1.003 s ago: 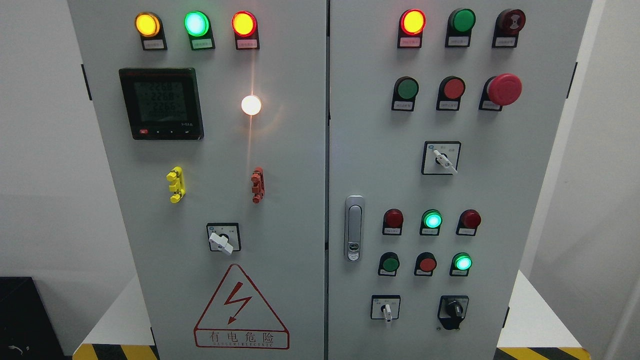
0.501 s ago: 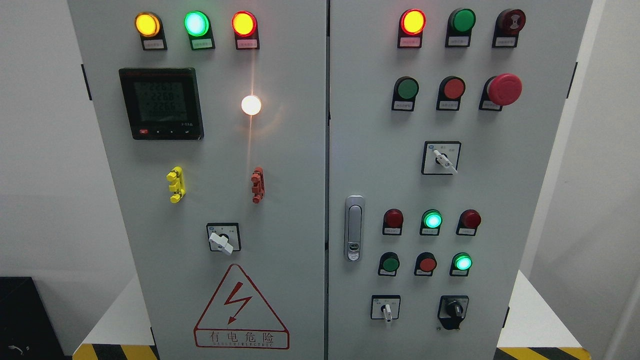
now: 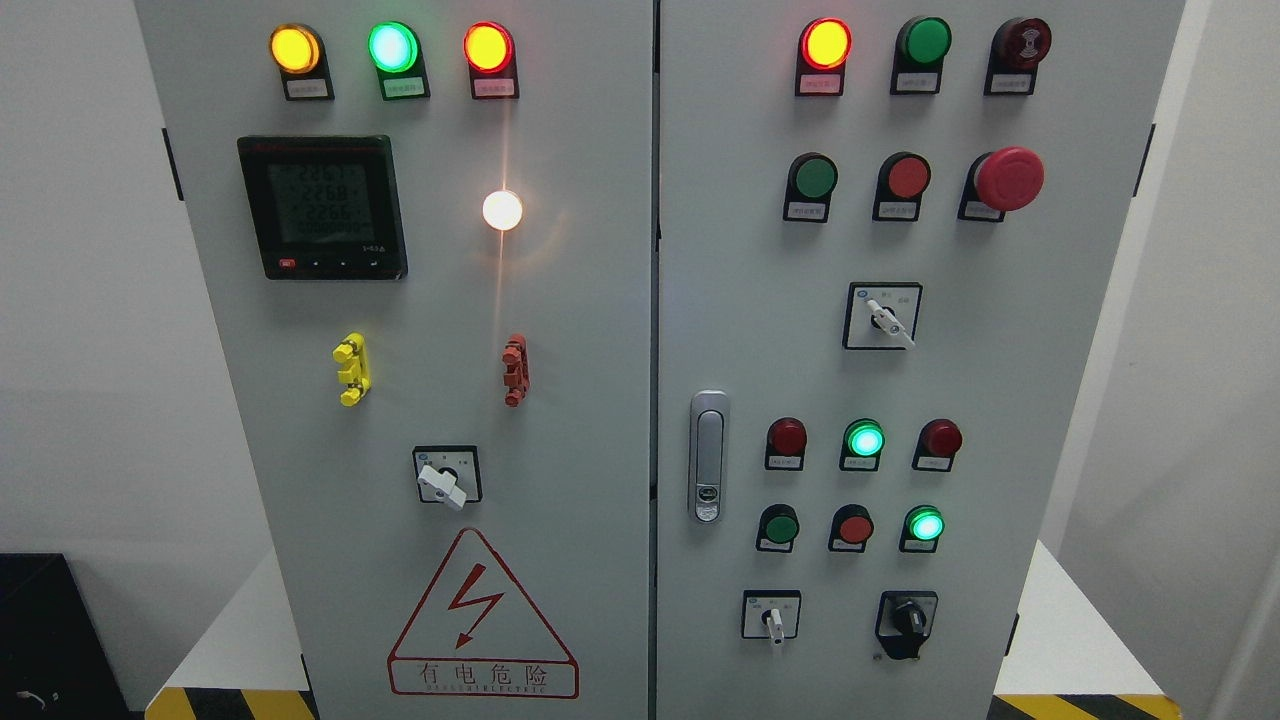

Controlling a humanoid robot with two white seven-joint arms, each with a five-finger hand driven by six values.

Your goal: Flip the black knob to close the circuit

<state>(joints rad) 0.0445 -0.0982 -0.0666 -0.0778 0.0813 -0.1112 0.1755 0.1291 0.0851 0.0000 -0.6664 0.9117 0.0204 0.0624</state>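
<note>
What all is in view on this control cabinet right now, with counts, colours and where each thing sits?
cabinet: one, grey, two doors, fills the view
black knob: one, bottom right of right door
white-handled selector switches: three, one lower left door, two right door
top indicator lamps: three on left door, yellow, green, red, lit
white lamp: one, lit, left door
digital meter: one, black, upper left door
terminal blocks: two, yellow and red, mid left door
warning triangle: one, red, bottom of left door
door handle: one, silver, left edge of right door
emergency stop: one, red, upper right
robot hands: none in view
</note>
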